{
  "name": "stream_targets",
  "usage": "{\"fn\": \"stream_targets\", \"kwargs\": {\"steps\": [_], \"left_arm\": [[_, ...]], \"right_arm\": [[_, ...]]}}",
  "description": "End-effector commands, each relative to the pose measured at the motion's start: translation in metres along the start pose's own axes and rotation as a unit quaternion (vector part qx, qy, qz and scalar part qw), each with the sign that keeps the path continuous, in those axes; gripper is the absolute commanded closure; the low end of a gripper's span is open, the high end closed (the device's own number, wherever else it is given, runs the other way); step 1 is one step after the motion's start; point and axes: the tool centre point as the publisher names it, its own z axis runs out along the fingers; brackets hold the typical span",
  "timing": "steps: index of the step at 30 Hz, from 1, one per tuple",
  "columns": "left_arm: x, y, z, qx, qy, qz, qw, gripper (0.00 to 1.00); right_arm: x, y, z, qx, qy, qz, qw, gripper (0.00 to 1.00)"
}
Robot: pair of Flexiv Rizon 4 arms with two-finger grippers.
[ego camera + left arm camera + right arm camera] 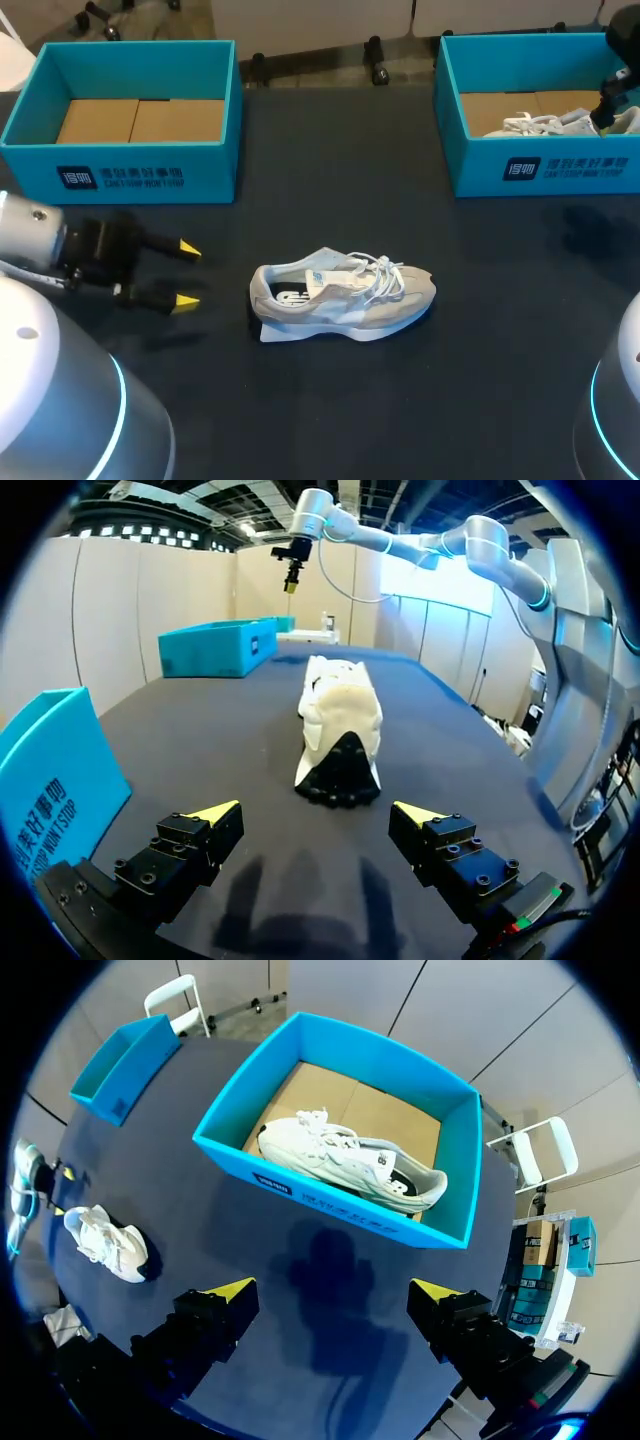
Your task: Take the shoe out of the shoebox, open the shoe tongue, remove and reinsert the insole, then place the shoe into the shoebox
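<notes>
While the beige sneaker (340, 292) lies out on the dark tabletop (330, 400), near the middle and well apart from both boxes, you have neither gripper touching it. Its toe points toward your right side and its heel toward the left gripper (187, 274), laces loose over the tongue.

From the left wrist you see the left gripper (318, 810) low over the cloth with its fingers spread wide and nothing between them. The sneaker (340, 730) is straight ahead, heel end nearest, with bare table between it and the yellow tips. The left shoebox (50, 780) stands just beside the gripper, and in the head view this teal box (130, 172) shows only its brown cardboard floor.

Your right arm (293, 560) hangs high over the cloth just in front of the right shoebox (540, 165) at the far right corner of the table. From its wrist, the right gripper (335, 1288) is also spread wide and holds nothing. Ahead of it the right shoebox (330, 1210) contains a white sneaker (350, 1160) lying across the cardboard. The gripper's shadow falls on the cloth just in front of that box.
</notes>
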Motion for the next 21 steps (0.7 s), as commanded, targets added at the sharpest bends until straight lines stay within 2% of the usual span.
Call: {"fn": "stream_targets", "kwargs": {"steps": [1, 21], "left_arm": [[0.0023, 0.0008, 0.0119, 0.008, -0.007, -0.001, 1.000, 0.00], [0.0023, 0.0008, 0.0119, 0.008, -0.007, -0.001, 1.000, 0.00]], "right_arm": [[0.0004, -0.0003, 0.0001, 0.000, -0.001, 0.000, 1.000, 0.00], [0.0004, -0.0003, 0.0001, 0.000, -0.001, 0.000, 1.000, 0.00]]}}
